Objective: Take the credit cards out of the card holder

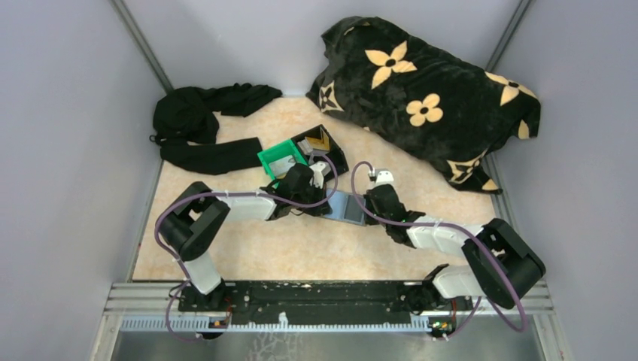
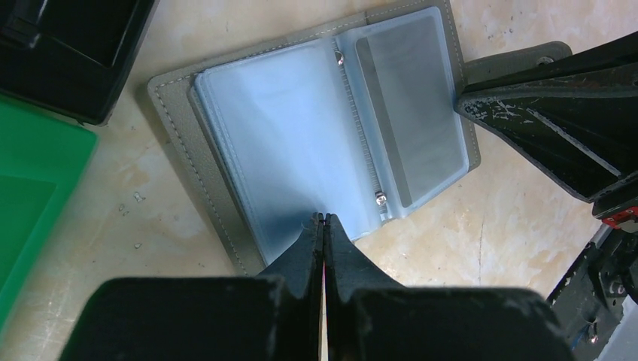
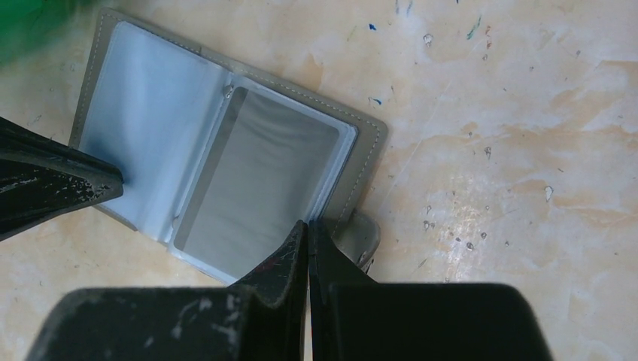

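Note:
The grey-blue card holder point(image 1: 347, 207) lies open on the table between my two grippers. In the left wrist view its grey cover point(image 2: 180, 150) frames clear plastic sleeves. A silvery-grey card point(image 2: 410, 113) sits inside the right panel's sleeve, also in the right wrist view point(image 3: 256, 188). My left gripper point(image 2: 324, 218) is shut, with its tips on the near edge of the left panel's sleeves. My right gripper point(image 3: 308, 223) is shut, with its tips at the right panel's near corner by the cover's tab point(image 3: 361, 237). A golden-tan flat piece point(image 1: 320, 141) lies in the black bin.
A green bin point(image 1: 282, 162) and a black bin point(image 1: 331, 154) stand just behind the left gripper. Black clothing point(image 1: 203, 124) lies at the back left. A black blanket with tan flowers point(image 1: 429, 98) fills the back right. Grey walls close in the sides.

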`<state>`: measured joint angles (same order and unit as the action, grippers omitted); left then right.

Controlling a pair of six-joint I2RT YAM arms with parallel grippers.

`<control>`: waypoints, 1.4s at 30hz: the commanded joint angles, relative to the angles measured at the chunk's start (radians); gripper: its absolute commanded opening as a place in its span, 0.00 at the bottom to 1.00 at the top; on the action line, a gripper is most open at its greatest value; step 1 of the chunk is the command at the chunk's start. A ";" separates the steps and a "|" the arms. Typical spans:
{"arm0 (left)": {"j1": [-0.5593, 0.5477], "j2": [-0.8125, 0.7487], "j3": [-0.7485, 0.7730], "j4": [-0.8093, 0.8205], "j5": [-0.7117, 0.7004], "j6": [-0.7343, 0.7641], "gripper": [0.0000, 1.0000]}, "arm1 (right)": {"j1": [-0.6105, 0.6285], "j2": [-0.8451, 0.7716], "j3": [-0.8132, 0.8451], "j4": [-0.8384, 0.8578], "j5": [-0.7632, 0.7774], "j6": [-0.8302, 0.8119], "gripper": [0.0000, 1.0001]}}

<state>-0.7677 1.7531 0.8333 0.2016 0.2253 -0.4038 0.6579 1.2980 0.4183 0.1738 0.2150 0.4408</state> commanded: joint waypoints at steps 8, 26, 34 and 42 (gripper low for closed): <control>0.000 0.032 -0.025 -0.001 -0.003 0.001 0.00 | -0.003 -0.016 -0.031 0.035 -0.037 0.019 0.00; -0.001 0.017 -0.058 -0.001 -0.002 -0.002 0.00 | 0.034 0.007 0.094 0.015 -0.074 -0.012 0.00; -0.001 0.013 -0.068 -0.001 0.003 0.001 0.00 | 0.049 0.017 0.134 0.022 -0.089 -0.013 0.00; -0.001 0.007 -0.078 0.001 0.011 -0.001 0.00 | 0.058 0.018 0.167 0.022 -0.101 -0.018 0.00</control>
<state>-0.7670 1.7481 0.7898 0.2775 0.2298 -0.4141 0.6987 1.3289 0.5316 0.1402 0.1463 0.4271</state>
